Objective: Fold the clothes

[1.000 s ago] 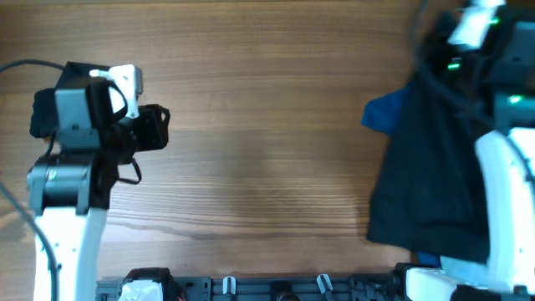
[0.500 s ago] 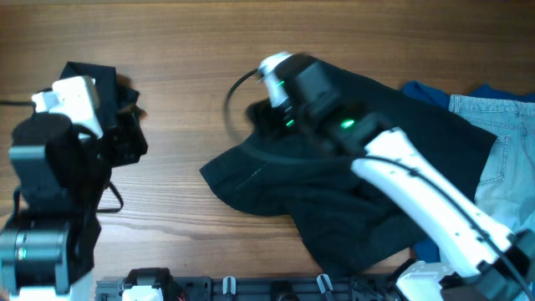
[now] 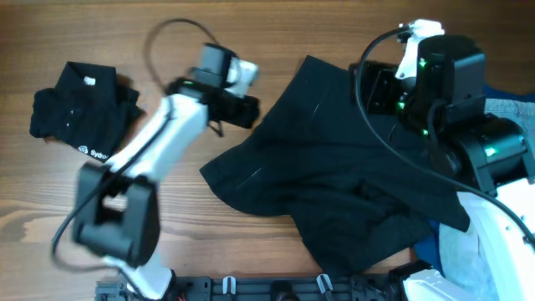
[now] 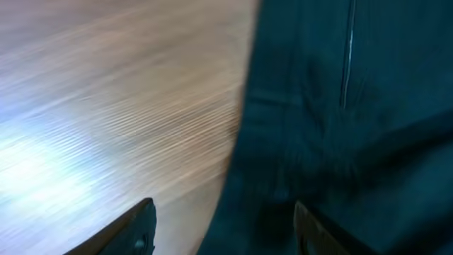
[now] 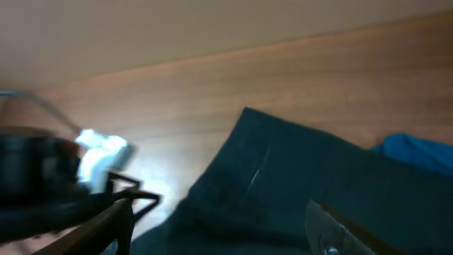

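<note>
Black shorts (image 3: 334,180) lie rumpled on table (image 3: 276,33), right of centre. Soft, light, limp; likely to sag and drag. My left pincer (image 4: 223,232) wide, empty, over their left edge; right pincer (image 5: 219,227) wide, empty. Best hold, I judge: edge corners.

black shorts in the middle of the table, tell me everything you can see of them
The black shorts are a large, plain, soft-looking dark garment lying unfolded and rumpled on the wooden table, with one corner pointing up and a flap reaching left. A stitched seam shows in the left wrist view. The left gripper hangs open over their left edge; whether it touches them is unclear. The right arm covers their right side, and blue fabric lies against one edge.
</note>
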`<action>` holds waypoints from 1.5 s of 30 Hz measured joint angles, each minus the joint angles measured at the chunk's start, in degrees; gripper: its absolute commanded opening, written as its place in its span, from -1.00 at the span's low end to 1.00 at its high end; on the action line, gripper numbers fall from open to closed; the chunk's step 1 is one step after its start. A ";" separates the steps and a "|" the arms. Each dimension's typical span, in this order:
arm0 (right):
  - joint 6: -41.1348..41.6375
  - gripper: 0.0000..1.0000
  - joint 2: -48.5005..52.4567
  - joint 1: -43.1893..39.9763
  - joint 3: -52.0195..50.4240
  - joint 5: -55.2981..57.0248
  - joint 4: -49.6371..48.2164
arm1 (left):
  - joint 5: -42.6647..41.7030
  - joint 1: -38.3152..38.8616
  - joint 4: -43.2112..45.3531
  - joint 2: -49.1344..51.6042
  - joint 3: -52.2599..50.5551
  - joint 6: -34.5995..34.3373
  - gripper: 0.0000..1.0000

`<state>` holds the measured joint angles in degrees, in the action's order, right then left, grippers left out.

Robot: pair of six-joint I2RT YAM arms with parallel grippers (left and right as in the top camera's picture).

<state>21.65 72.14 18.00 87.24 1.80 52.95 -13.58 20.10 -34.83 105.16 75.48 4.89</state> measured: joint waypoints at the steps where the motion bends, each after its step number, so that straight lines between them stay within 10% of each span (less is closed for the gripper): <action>1: 0.07 0.56 0.20 0.00 0.00 0.02 0.57 | 0.37 1.27 2.16 2.23 0.00 0.37 0.34; 11: 0.24 0.56 0.39 0.00 0.00 0.00 1.95 | 3.23 6.23 16.17 13.57 0.07 1.60 0.22; 20: 0.24 0.56 0.39 0.00 0.00 0.02 1.90 | 7.91 10.23 17.38 15.02 1.01 1.81 -0.92; 27: 0.63 0.56 0.39 0.00 0.00 0.02 1.57 | 21.90 9.20 13.57 15.43 3.23 -8.96 -0.92; 34: 0.66 0.56 0.50 0.00 0.00 0.57 2.36 | 29.51 -14.10 8.20 16.24 9.20 -15.37 -0.92; 41: 0.70 0.60 4.98 0.00 0.00 2.78 4.48 | 11.52 -18.97 7.28 16.00 9.33 -10.43 0.03; 45: 0.87 0.61 5.77 0.00 0.00 2.84 4.04 | 1.73 -13.11 9.11 15.72 9.33 -4.61 0.20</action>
<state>22.52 77.91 18.00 87.24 4.64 56.99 -11.86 6.98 -25.71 120.88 84.82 0.27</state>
